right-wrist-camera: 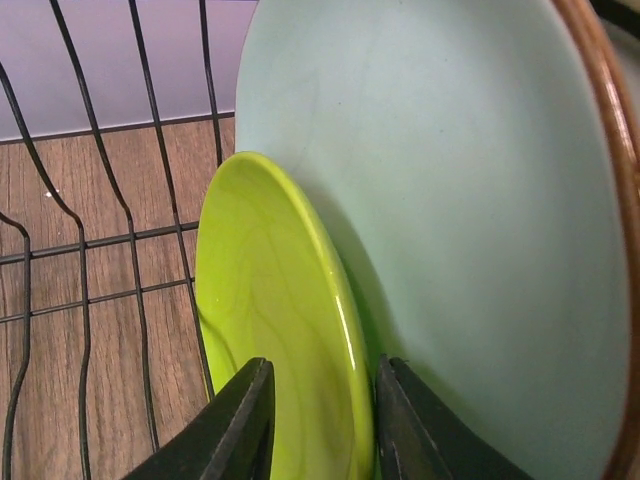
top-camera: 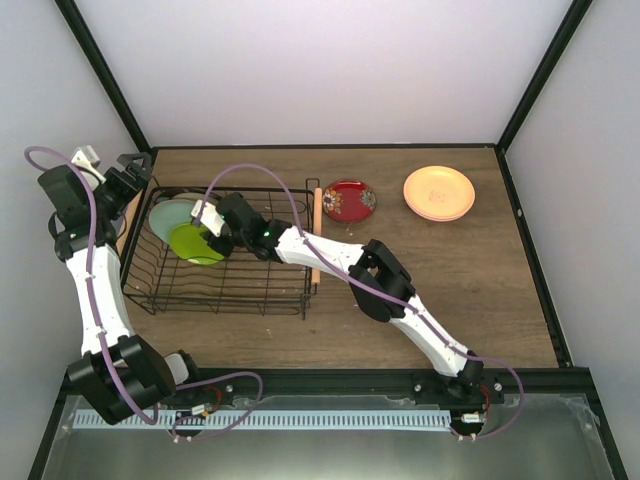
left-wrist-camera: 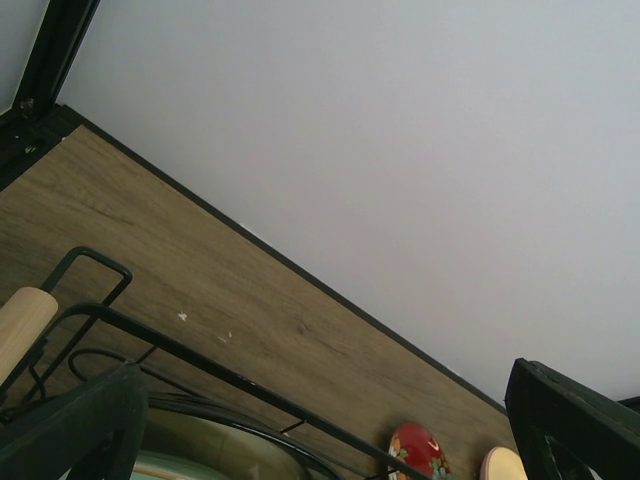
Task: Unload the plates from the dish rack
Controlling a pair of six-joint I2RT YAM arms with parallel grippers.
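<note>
The black wire dish rack (top-camera: pixel 220 303) sits at the left of the table. A lime green plate (top-camera: pixel 195 245) stands on edge in it, against a pale mint plate (top-camera: pixel 168 218), with a dark-rimmed plate (top-camera: pixel 186 195) behind. My right gripper (top-camera: pixel 213 228) reaches into the rack. In the right wrist view its jaws (right-wrist-camera: pixel 322 365) are closing on the rim of the lime plate (right-wrist-camera: pixel 270 300), one finger on each side, with the mint plate (right-wrist-camera: pixel 450 180) right behind. My left gripper (top-camera: pixel 137 168) is open and empty above the rack's far left corner.
A dark red patterned plate (top-camera: pixel 349 199) lies just right of the rack's wooden handle (top-camera: pixel 316 235). A yellow-orange plate (top-camera: pixel 438 190) rests on a pink one at the back right. The left wrist view shows the rack's rim (left-wrist-camera: pixel 200 365) and other handle (left-wrist-camera: pixel 22 320).
</note>
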